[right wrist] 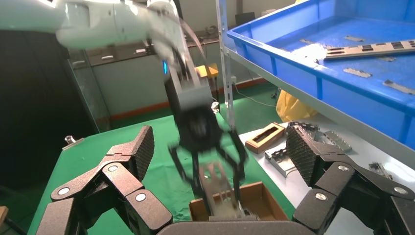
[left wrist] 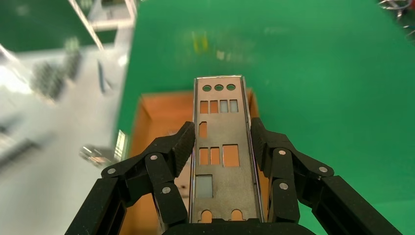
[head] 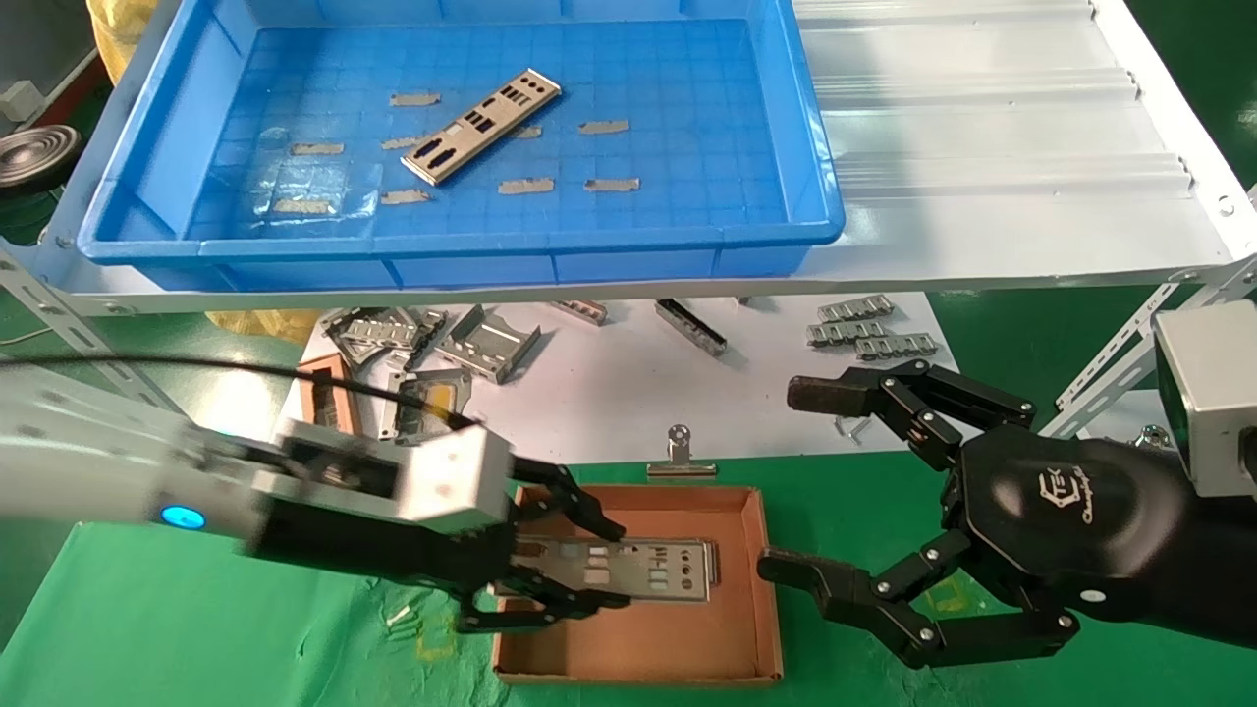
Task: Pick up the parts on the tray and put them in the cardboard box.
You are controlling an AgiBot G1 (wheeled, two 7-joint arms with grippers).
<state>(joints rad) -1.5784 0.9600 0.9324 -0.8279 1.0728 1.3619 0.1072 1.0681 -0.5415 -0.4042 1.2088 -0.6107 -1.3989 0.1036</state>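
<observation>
Metal plate (head: 628,570) sits pinched by its long edges in the left gripper (head: 574,574), over the cardboard box (head: 687,638). Its long axis runs left to right across the box, and the end with three round holes points at the right wall. The box rests on a green mat (head: 196,628). A second plate (head: 481,126) lies diagonally in the blue tray (head: 147,167) on the white shelf (head: 982,147). The right gripper (head: 800,481) hangs just right of the box, fingers spread wide apart.
</observation>
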